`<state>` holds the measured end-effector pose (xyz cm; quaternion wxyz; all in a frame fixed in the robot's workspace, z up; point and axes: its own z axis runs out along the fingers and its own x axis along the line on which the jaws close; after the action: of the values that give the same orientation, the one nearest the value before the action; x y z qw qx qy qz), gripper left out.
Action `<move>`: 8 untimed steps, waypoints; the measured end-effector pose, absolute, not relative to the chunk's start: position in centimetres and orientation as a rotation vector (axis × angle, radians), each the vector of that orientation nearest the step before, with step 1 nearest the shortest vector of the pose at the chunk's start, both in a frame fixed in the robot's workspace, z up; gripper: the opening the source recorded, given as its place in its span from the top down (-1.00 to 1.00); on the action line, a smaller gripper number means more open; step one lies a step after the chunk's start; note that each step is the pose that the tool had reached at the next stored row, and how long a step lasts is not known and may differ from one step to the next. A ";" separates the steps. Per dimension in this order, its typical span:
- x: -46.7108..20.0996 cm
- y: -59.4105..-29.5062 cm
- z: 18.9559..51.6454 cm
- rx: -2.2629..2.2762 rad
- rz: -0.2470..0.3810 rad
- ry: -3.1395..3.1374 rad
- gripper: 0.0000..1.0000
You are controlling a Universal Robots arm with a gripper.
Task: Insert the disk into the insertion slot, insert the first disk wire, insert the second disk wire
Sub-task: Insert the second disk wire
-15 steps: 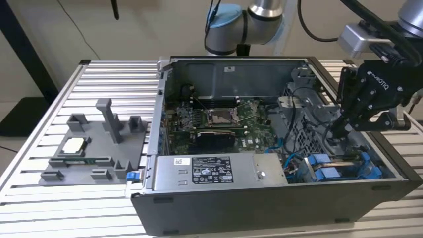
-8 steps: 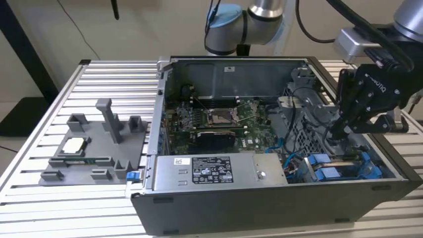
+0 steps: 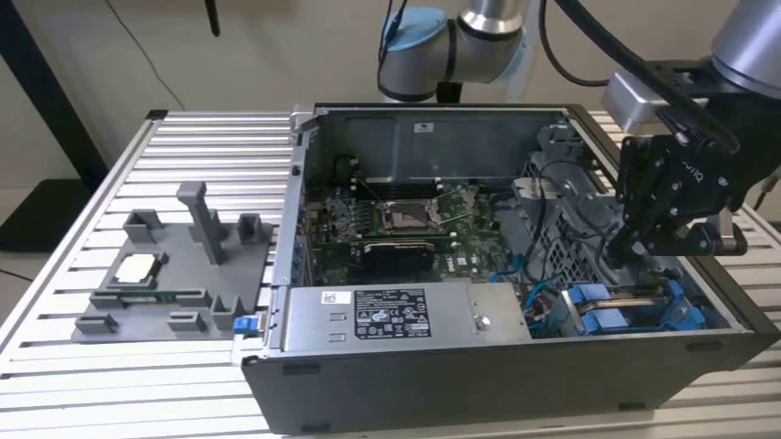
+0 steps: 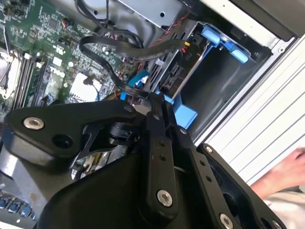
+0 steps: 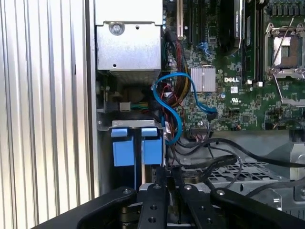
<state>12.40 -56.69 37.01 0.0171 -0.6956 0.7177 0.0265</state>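
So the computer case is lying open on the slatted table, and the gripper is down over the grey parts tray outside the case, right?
Not quite. In the exterior view the gripper hangs inside the open computer case, near the blue disk carriers, not over the grey parts tray.

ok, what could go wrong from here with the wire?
1. The jaws look closed on the end of the black wire, close by the disk. Its slack loop over the motherboard could snag or pull the end askew.
2. A person's hand is on the table beside the case in the second wrist view. An arm move could strike it.
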 end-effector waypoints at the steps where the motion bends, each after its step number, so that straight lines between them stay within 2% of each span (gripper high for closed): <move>1: 12.4 -56.7 36.9 -2.160 0.078 2.228 0.68; 8: 12.5 -57.4 36.1 -2.153 0.062 2.219 0.68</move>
<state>12.46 -57.36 36.06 0.0245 -0.6960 0.7174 0.0202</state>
